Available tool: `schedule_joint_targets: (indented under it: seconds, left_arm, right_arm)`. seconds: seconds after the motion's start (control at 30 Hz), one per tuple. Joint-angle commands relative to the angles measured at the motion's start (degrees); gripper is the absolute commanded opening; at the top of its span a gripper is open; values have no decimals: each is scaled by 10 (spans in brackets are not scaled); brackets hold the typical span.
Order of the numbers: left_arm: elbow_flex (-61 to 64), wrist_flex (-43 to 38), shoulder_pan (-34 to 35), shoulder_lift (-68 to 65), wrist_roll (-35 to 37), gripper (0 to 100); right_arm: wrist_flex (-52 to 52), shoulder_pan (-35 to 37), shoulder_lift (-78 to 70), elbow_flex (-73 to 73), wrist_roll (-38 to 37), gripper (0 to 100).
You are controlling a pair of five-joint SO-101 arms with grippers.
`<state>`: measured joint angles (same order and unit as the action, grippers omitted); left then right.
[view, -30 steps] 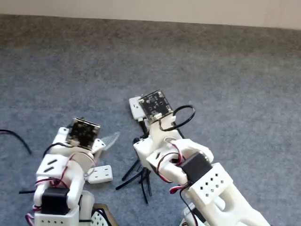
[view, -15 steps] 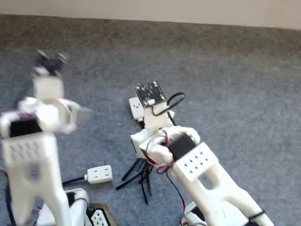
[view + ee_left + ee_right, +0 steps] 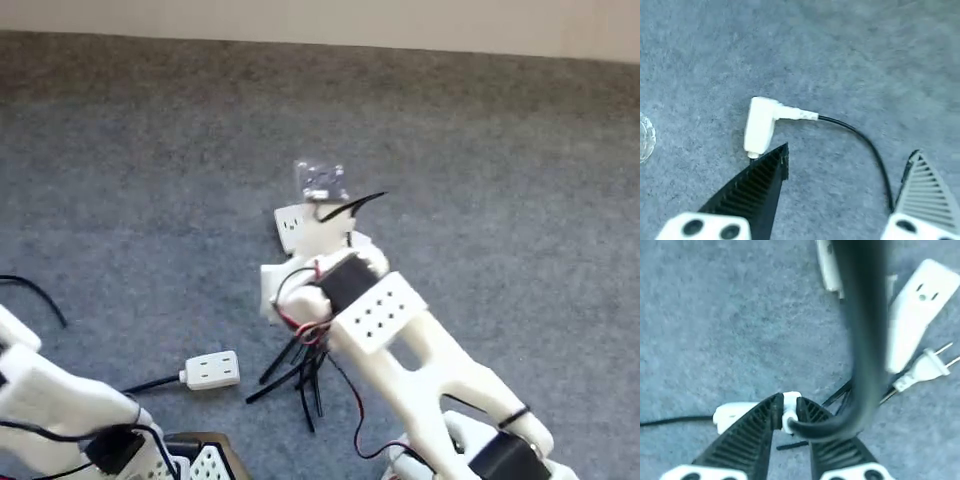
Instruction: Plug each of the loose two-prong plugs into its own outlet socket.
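The right gripper point(image 3: 789, 407) is clamped on a small white plug point(image 3: 789, 416). The plug's thick black cord point(image 3: 860, 340) loops up close past the lens. Near it in this wrist view lies the socket block point(image 3: 912, 320), slots facing up. A loose two-prong plug point(image 3: 922, 367) rests just beside the block's nearer end, prongs pointing away from the gripper. On the gripper's other side from the socket block lies a white cord end point(image 3: 735, 416); I cannot tell its type.

From above, the right arm point(image 3: 380, 320) covers its own gripper and the plug it holds. The socket block point(image 3: 290, 228) peeks out beside the wrist. A bundle of black cords point(image 3: 300, 370) fans out between the socket block and the arm bases. A second corded socket point(image 3: 212, 370) lies well apart from the socket block, towards the left arm point(image 3: 50, 400).

The left wrist view adds the left gripper point(image 3: 850, 152), jaws spread wide over grey carpet point(image 3: 865, 60). An angled white plug point(image 3: 760, 125) lies at the dark fingertip point(image 3: 775, 160), contact unclear. Its thin black cord point(image 3: 865, 145) runs between the jaws. How this plug lies relative to the socket block cannot be told.
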<state>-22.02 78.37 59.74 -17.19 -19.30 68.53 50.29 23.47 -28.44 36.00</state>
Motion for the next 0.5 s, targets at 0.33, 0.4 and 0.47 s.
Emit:
schedule_joint_targets:
  seconds: [0.33, 0.4, 0.47]
  left_arm:
    - [-96, -3, 19, -102, -5, 358]
    - [-97, -4, 19, -103, -6, 358]
    - [-97, -4, 20, -103, -6, 358]
  right_arm:
    - [-66, 71, -41, -9, 0, 5]
    - [-67, 87, -40, -9, 0, 5]
    - [-69, 102, -42, -9, 0, 5]
